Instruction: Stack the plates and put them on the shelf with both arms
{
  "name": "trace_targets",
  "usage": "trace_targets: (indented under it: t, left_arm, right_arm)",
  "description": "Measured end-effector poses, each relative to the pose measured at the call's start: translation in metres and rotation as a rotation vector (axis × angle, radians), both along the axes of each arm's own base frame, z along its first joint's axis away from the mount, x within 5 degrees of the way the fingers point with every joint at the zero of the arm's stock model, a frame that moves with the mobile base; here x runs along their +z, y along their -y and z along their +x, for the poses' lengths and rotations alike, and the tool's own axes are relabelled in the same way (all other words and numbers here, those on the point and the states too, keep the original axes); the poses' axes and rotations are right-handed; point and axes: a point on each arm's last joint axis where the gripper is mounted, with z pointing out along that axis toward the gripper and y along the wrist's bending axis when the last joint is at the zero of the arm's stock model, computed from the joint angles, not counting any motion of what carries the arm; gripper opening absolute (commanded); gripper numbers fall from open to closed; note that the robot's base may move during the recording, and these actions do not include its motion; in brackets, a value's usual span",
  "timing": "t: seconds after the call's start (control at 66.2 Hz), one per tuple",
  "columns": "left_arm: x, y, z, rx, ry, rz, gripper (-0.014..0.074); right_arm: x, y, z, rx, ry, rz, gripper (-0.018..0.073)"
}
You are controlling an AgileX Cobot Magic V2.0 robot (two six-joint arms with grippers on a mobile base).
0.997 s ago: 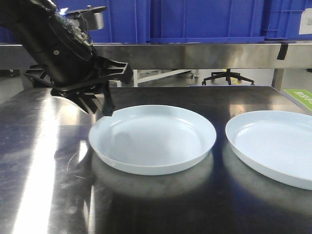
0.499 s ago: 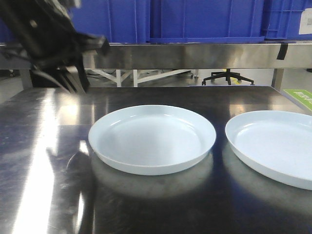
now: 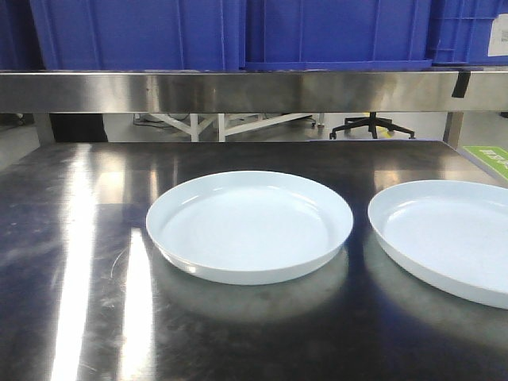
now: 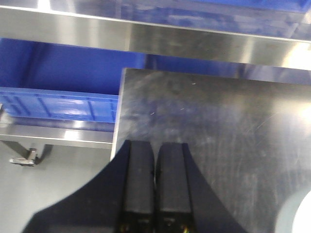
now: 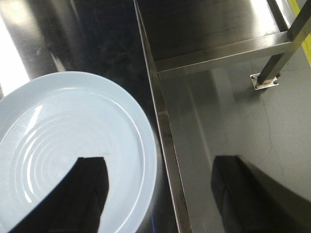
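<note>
Two pale bluish-white plates lie side by side on the steel table (image 3: 79, 238), apart from each other: one in the middle (image 3: 250, 226), one at the right (image 3: 444, 238) cut by the picture's edge. Neither arm shows in the front view. My left gripper (image 4: 156, 145) is shut with nothing in it, its fingers pressed together over the table's left edge; a sliver of plate (image 4: 302, 218) shows at the bottom right. My right gripper (image 5: 158, 162) is open wide above the right plate (image 5: 58, 126), one finger (image 5: 82, 194) over the plate, the other (image 5: 238, 189) past the table edge.
A steel shelf (image 3: 238, 89) runs across the back above the table, with blue bins (image 3: 317, 32) on it. A green-labelled object (image 3: 488, 155) sits at the far right. Beside the table, a blue crate (image 4: 58, 104) rests low at the left, and a table leg (image 5: 277, 58) stands on the floor at the right.
The left arm, which stood by the middle plate's left rim, drew back up and to the left and has left the front view. The plates have not moved.
</note>
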Motion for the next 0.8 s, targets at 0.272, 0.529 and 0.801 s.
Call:
trace_targets:
  t: [0.272,0.529,0.801]
  left_arm:
    - [-0.046,-0.007,-0.07,0.002,0.008,0.003,0.0083]
    - [-0.103,-0.012,-0.124,-0.001,-0.004,0.017,0.0083]
    - [-0.114,-0.013,-0.134,-0.005,0.041,0.033,0.0083]
  right_arm:
    - [0.0,0.0,0.0,0.0,0.0,0.0,0.0558]
    - [0.0,0.0,0.0,0.0,0.0,0.0,0.0558]
    - [0.0,0.0,0.0,0.0,0.0,0.0,0.0558]
